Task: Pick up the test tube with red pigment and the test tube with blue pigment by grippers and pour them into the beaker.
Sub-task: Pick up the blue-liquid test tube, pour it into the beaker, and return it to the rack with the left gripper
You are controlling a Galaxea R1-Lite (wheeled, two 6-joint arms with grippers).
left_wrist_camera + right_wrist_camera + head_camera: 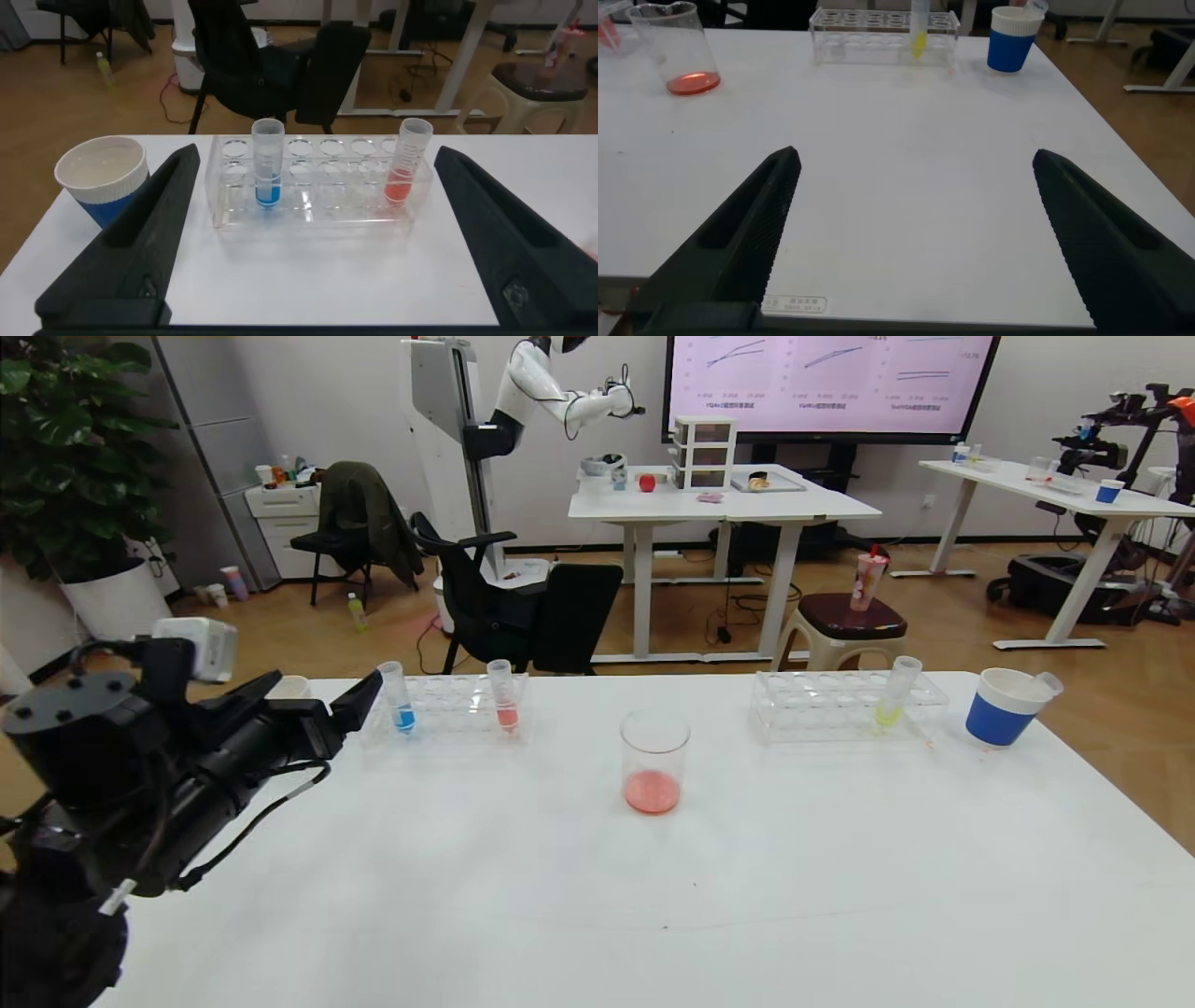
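Tubes light, slick, tippy. I line left gripper [313, 238], jaws spread, empty, on blue tube [267, 163] at 12 o'clock; pinch upper wall.

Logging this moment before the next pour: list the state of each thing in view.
Left hand: open, facing the left rack.
Right hand: open, empty, over bare table.
Blue tube: upright in the left rack.
Red tube: upright in the same rack.
Beaker: upright, thin red layer inside.
Yellow tube: leaning in the right rack.
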